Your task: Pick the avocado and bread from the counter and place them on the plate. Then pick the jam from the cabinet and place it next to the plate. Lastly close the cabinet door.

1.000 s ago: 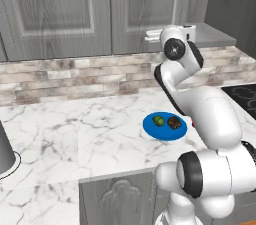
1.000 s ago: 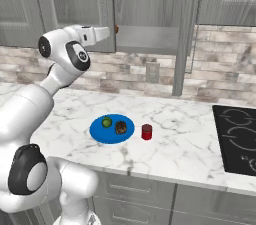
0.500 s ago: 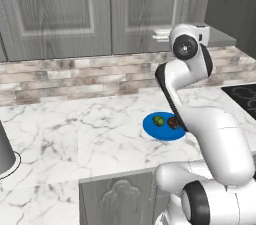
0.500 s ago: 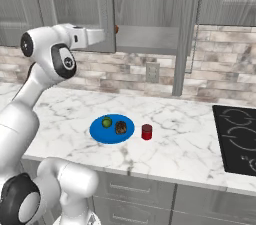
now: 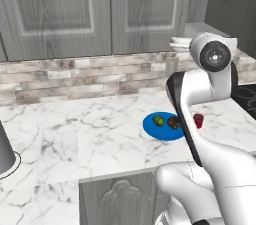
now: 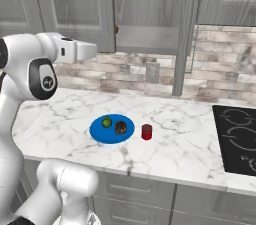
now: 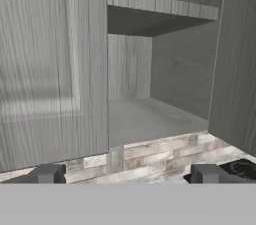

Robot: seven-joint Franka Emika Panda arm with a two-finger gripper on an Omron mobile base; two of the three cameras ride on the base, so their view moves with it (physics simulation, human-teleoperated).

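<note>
1. Claw (image 7: pixel 127 174) stood apart, empty, facing the open cabinet (image 7: pixel 150 99).
2. Avocado (image 6: pixel 106 122) and bread (image 6: pixel 120 128) lay on the plate (image 6: pixel 102 134), mid-tabletop (image 6: pixel 175 144).
3. Jam (image 6: pixel 146 132) stood just beside the plate's right rim.

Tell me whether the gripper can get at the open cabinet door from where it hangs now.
Probably yes. The gripper is open and faces the cabinet opening, with the cabinet door swung out edge-on to one side and nothing between them. It would likely have to swing sideways to push the door.
</note>
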